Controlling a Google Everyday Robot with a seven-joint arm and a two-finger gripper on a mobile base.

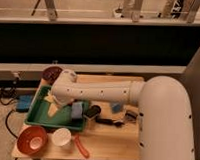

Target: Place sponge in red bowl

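Table's (111,140) left edge: my claw (56,98), width I cannot tell, hovers over what seems the sponge (53,109); grasp, then front-left red bowl (23,141).

Hand (57,96) over green tray (36,123); white arm (108,91); red bowl (32,139); white cup (61,137); tan table (116,140).

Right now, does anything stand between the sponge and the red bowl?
Only the near wall of the green tray. The yellow sponge lies inside the tray, by the gripper. The red bowl sits on the table just outside the tray's front left corner. The white cup stands beside the bowl, off that path.
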